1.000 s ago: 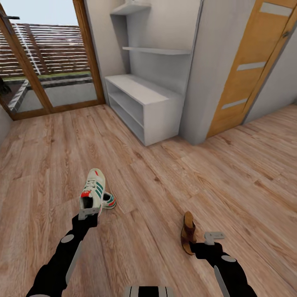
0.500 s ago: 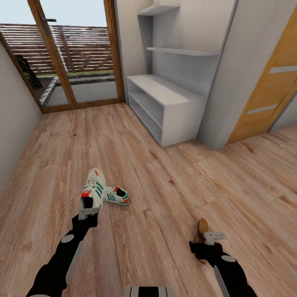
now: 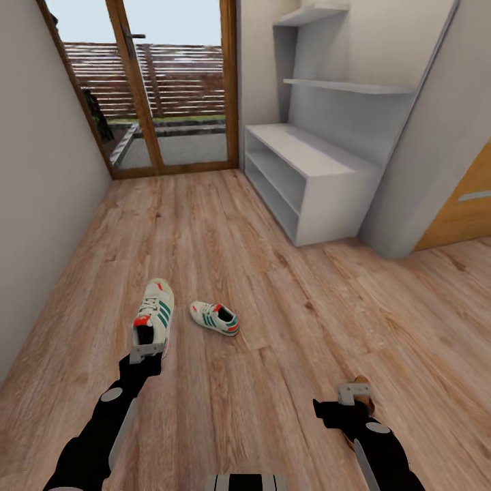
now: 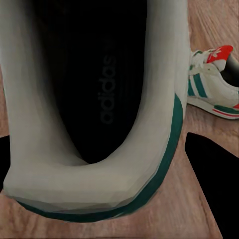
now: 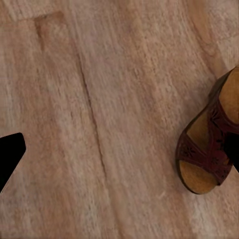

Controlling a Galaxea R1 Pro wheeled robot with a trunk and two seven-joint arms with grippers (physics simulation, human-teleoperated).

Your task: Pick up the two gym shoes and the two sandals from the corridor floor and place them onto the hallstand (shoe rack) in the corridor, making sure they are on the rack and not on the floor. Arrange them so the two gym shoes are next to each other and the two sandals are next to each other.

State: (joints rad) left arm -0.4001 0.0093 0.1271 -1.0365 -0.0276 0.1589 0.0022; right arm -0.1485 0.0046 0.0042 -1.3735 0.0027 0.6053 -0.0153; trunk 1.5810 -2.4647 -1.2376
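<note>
Your left tool (image 3: pixel 146 352) grips one gym shoe (image 3: pixel 155 316) by its heel collar and holds it up above the corridor floor (image 3: pixel 225 232); in the left wrist view the shoe's dark inside lies between the fingers. The second gym shoe (image 3: pixel 215 318) lies on the floor just beside it, also seen from the left wrist (image 4: pixel 211 79). Your right tool (image 3: pixel 354 392) hangs over bare planks near a sandal (image 3: pixel 363 386); its opening cannot be told, and the right wrist view shows that sandal (image 5: pixel 211 139) flat on the floor, ungripped. The hallstand (image 3: pixel 310 174) stands well ahead to the right, its bench top and visible shelves bare, so no placement is done yet. Against the earlier frames the whole view has swung: the hallstand sits further right, the floor shoe further from the held one, the sandal more hidden.
</note>
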